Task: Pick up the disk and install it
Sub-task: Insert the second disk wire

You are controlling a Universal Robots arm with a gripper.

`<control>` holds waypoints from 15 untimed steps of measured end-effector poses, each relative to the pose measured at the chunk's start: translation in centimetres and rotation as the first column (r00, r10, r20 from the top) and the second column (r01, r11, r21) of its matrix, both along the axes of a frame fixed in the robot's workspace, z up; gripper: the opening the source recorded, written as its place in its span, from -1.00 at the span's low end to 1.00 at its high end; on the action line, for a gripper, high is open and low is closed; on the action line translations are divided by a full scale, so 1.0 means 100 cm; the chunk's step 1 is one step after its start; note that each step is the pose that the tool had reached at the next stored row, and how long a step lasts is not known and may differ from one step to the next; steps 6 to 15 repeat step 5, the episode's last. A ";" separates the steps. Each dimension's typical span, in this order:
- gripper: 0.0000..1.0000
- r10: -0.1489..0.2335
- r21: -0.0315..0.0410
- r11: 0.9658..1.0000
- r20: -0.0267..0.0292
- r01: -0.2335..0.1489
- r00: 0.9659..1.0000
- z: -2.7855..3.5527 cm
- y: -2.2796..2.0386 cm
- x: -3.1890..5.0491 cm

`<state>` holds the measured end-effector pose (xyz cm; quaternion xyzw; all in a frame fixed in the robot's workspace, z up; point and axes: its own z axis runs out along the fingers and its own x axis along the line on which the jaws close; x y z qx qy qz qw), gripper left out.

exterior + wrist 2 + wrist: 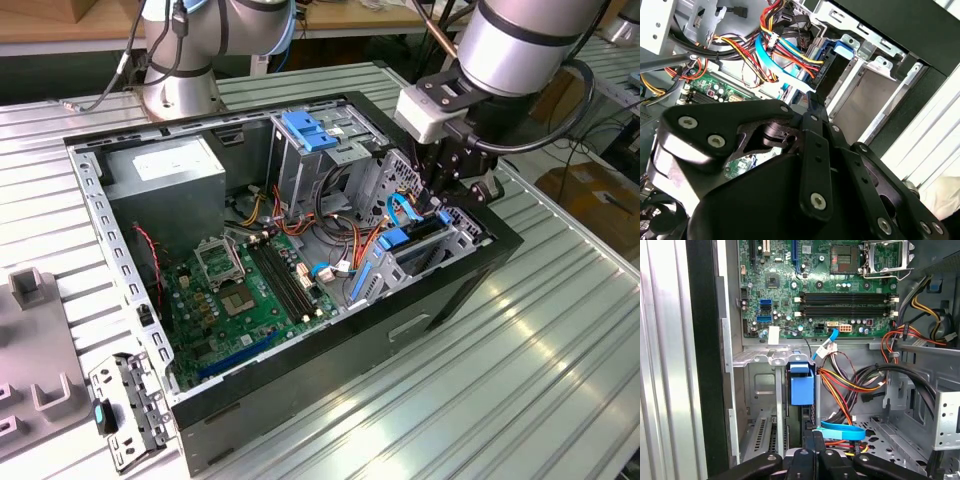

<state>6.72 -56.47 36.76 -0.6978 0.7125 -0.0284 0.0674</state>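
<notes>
a: where's the claw (440,205)?
b: in the exterior view it's down inside the open computer case (470,275), at the drive cage on the exterior view's right, just beside the light blue flat cable (398,208).
a: open or closed?
b: fingers (812,440) look drawn close together in the first wrist view, narrow. can't tell if they pinch anything, though the tips are in frame.
a: the disk?
b: disk (415,240) stands on edge in the cage slot, blue rail end (393,238) up. first wrist view shows the same blue rail tab (801,384) sitting in the metal bay (756,385), right ahead of the claw (812,437). second wrist view: the disk's dark edge (832,75) with the blue end (844,48) in the bay.
a: touching the disk?
b: cannot tell. very near, right over it.
a: rest of the scene?
b: green motherboard (250,290) on the case floor, grey power supply (165,170) at the back, red, yellow and orange wires (335,215) bunched mid-case. case sits on a ribbed metal table (480,400). a small metal bracket (125,410) lies on the table off the case's near corner, exterior view's left.
</notes>
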 end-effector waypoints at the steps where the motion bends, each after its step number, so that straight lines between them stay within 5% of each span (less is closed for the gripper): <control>1: -0.79 0.000 0.000 1.000 0.000 0.000 1.000 0.0000 0.0000 0.0000; 15: -0.79 0.000 0.000 1.000 0.000 0.000 1.000 0.0000 0.0002 0.0000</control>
